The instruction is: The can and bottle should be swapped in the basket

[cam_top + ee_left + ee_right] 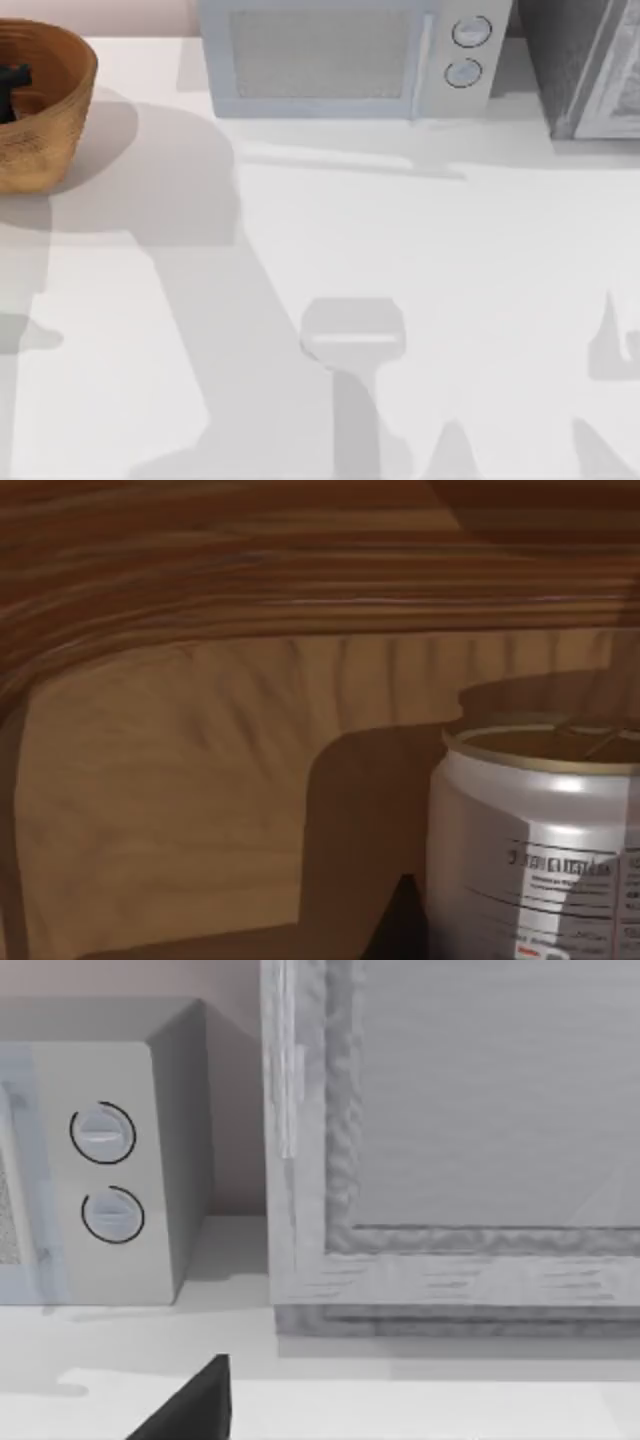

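The left claw [12,80] was down inside the wicker basket [60,110] at about ten o'clock on the worktop [400,300]. The can [540,850] stood upright right beside it. Probably not gripped yet, couldn't tell honestly.

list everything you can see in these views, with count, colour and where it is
basket: 1, orange-brown woven wicker, far left corner of the table, cut off by the top view's left edge
can: 1, white-silver with a dull gold top and printed label, standing upright inside the basket, seen close in the left wrist view
microwave: 1, pale grey with two round dials, at the back of the table, middle
cabinet: 1, grey with a framed front, at the back right, beside the microwave
table: 1, white, crossed by grey shadows
left gripper: 1, dark, down inside the basket
right gripper: 1, dark tip facing the cabinet
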Motion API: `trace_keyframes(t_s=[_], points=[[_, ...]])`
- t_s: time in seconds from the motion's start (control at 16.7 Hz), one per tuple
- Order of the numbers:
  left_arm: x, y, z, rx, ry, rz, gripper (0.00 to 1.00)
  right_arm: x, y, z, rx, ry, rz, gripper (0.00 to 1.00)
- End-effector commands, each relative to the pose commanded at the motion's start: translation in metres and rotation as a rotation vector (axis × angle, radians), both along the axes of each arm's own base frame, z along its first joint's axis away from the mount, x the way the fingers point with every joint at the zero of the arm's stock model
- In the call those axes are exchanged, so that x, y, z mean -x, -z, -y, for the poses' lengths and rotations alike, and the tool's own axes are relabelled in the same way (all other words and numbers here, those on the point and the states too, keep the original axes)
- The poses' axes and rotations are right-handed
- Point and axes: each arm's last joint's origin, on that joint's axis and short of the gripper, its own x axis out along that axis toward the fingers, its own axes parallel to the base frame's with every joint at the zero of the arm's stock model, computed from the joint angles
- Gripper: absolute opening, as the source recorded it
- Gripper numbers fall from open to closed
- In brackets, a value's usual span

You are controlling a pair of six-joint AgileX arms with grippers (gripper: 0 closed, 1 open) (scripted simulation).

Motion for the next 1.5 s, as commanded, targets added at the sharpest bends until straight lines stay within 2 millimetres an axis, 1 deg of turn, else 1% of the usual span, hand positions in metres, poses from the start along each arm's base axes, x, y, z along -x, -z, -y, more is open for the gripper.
trace_keyframes(t_s=[0.12,0.24,0.36,0.48,0.6,0.72,0.84,0.9,1.02,1.08,1.2,1.32,1.38,1.5], points=[[0.005,-0.009,0.003,-0.009,-0.005,0.014,0.00,0.000,0.000,0.000,0.000,0.000,0.000,1.00],[0.015,-0.029,0.008,-0.028,-0.012,0.055,0.00,0.000,0.000,0.000,0.000,0.000,0.000,1.00],[0.031,-0.059,0.016,-0.057,-0.020,0.130,0.00,0.000,0.000,0.000,0.000,0.000,0.000,1.00],[0.055,-0.094,0.026,-0.091,-0.030,0.230,0.00,0.000,0.000,0.000,0.000,0.000,0.000,1.00],[0.089,-0.128,0.038,-0.127,-0.043,0.345,0.00,0.000,0.000,0.000,0.000,0.000,0.000,1.00],[0.132,-0.155,0.051,-0.160,-0.057,0.467,0.00,0.000,0.000,0.000,0.000,0.000,0.000,1.00],[0.182,-0.171,0.063,-0.188,-0.072,0.592,0.00,0.000,0.000,0.000,0.000,0.000,0.000,1.00],[0.207,-0.174,0.069,-0.200,-0.080,0.655,0.00,0.000,0.000,0.000,0.000,0.000,0.000,1.00],[0.257,-0.170,0.080,-0.218,-0.096,0.779,0.00,0.000,0.000,0.000,0.000,0.000,0.000,1.00],[0.280,-0.164,0.085,-0.225,-0.105,0.839,0.00,0.000,0.000,0.000,0.000,0.000,0.000,1.00],[0.321,-0.143,0.093,-0.231,-0.121,0.954,0.00,0.000,0.000,0.000,0.000,0.000,0.000,1.00],[0.352,-0.115,0.098,-0.231,-0.137,1.061,0.00,0.000,0.000,0.000,0.000,0.000,0.000,1.00],[0.364,-0.100,0.100,-0.229,-0.145,1.109,0.00,0.000,0.000,0.000,0.000,0.000,0.000,1.00],[0.380,-0.070,0.103,-0.220,-0.160,1.194,0.00,0.000,0.000,0.000,0.000,0.000,0.000,1.00]])
